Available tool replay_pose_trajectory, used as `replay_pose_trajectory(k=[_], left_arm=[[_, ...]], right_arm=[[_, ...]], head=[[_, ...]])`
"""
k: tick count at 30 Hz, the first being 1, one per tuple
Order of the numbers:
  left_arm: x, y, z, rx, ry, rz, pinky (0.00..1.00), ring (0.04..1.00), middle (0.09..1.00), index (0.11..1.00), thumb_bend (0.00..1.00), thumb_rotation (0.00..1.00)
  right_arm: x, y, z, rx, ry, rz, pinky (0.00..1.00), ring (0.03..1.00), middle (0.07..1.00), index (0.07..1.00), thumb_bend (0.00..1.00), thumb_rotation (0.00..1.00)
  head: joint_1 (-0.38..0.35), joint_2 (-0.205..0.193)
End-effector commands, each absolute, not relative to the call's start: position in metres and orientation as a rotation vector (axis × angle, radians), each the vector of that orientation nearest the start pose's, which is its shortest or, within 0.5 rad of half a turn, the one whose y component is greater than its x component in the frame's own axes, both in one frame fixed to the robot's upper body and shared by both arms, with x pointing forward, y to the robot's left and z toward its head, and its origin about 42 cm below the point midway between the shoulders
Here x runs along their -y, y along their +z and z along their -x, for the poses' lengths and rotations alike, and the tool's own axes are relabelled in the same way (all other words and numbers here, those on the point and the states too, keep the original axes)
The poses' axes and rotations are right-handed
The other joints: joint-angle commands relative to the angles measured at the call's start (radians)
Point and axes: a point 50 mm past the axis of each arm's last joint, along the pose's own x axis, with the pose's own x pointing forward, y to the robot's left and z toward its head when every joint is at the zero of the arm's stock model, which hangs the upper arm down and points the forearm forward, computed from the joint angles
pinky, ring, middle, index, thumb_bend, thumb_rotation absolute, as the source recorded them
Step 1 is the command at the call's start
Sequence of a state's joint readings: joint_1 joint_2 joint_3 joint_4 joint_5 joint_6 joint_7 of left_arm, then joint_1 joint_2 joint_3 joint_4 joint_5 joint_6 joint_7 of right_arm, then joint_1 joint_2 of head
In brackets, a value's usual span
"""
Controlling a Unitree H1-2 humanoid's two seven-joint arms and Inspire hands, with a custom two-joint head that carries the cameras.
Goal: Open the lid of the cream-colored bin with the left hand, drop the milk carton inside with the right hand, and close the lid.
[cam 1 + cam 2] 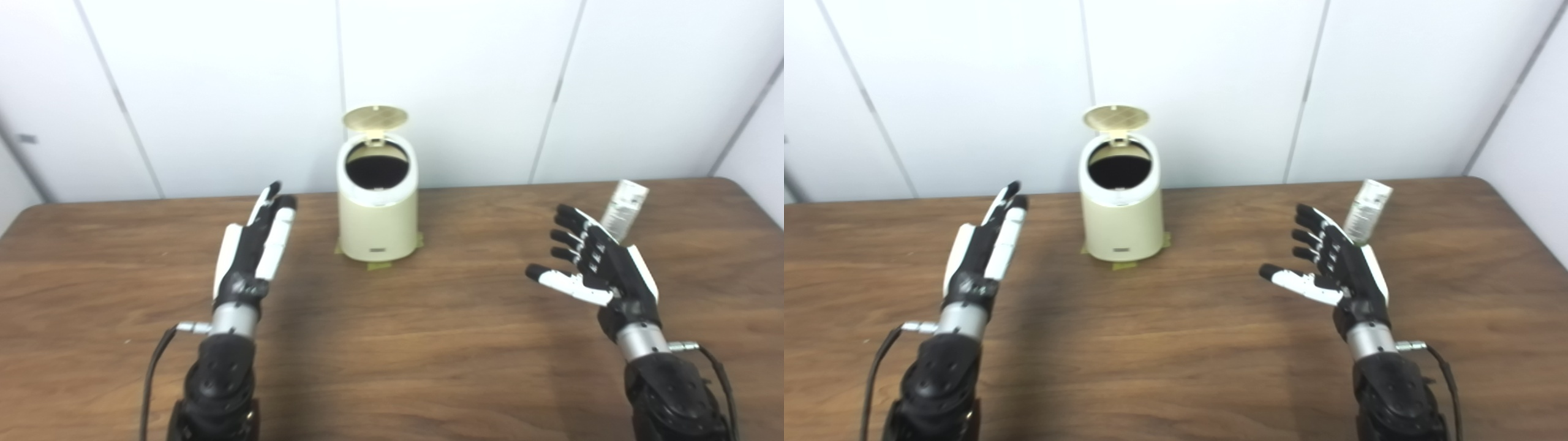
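Left eye view: the cream-colored bin (377, 211), a smooth rounded plastic drum, stands mid-worktop (392, 367) with its lid (375, 118) tipped up and its mouth dark. The left hand (254, 248) is flat with fingers together, holding nothing.

Right eye view: the milk carton (1368, 211), slim, stiff and probably light, stands tilted just behind the spread, empty right hand (1335, 263). Its flat sides at mid-height look the best place to grasp it.

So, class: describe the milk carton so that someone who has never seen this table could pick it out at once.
Start at the wooden table, with the cream-colored bin near its far edge. Look right to the right hand; the milk carton stands just behind it. It is the only slim, pale box there, printed, leaning slightly.
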State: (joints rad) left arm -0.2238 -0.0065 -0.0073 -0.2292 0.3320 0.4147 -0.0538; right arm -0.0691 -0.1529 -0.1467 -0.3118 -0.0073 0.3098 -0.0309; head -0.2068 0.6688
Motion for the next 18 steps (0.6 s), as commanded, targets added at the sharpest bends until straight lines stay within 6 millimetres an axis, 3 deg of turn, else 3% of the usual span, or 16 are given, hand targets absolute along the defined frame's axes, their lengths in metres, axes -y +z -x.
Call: replay_pose_trajectory(k=[1,5,11,18], left_arm=[[-0.196,0.218,-0.341,0.112,0.007,-0.291,0.98,0.948,0.943,0.989,0.57,1.00],[-0.199,0.216,-0.341,0.096,-0.014,-0.248,0.97,0.963,0.963,1.000,0.54,1.00],[-0.202,0.211,-0.343,0.080,-0.027,-0.247,0.98,0.946,0.945,0.970,0.49,1.00],[-0.207,0.207,-0.350,0.072,-0.043,-0.274,1.00,0.984,0.955,0.970,0.46,1.00]], right_arm=[[0.287,0.212,-0.290,0.165,-0.232,0.144,0.72,0.785,0.830,0.798,0.85,0.15],[0.290,0.217,-0.282,0.165,-0.294,0.129,0.72,0.789,0.821,0.803,0.84,0.13],[0.318,0.218,-0.269,0.145,-0.398,0.226,0.74,0.784,0.824,0.802,0.85,0.10],[0.350,0.212,-0.278,0.083,-0.446,0.244,0.64,0.786,0.839,0.786,0.87,0.06]], head=[[-0.063,0.008],[-0.110,0.011],[-0.167,0.014],[-0.192,0.015]])
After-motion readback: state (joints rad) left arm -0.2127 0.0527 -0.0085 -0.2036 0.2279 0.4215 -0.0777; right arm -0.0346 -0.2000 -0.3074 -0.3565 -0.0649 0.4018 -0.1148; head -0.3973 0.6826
